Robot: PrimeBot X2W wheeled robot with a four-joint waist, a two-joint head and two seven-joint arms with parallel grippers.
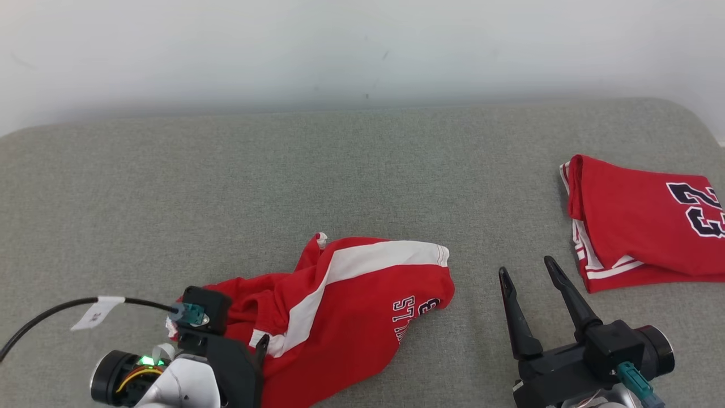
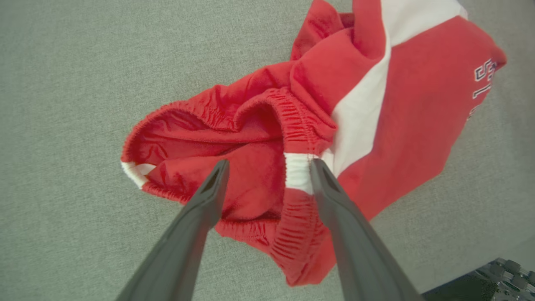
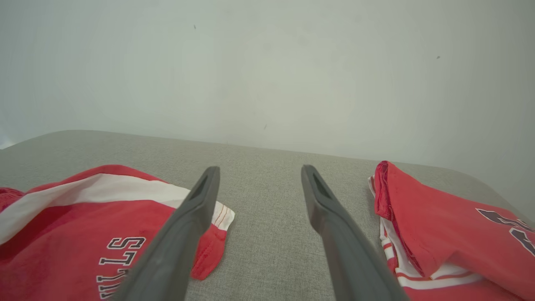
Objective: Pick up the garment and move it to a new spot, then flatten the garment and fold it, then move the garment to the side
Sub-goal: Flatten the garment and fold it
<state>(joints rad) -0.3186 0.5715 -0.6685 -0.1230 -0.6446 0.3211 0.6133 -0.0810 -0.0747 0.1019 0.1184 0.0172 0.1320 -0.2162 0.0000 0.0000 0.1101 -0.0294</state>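
Seeing red shorts (image 1: 351, 306) crumpled on the grey counter (image 1: 283, 170), near edge, left of centre, waistband bunched and gaping. Reading left hand (image 2: 267, 165) as spread apart, fingers straddling the waistband, nothing clamped, contact unclear. Same for right hand (image 1: 527, 266): spread wide, empty, over bare counter between shorts and folded red jersey (image 1: 634, 226) far right.

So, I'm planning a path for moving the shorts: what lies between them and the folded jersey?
In the head view, the open right gripper is between the shorts and the jersey; otherwise there is bare grey padding.
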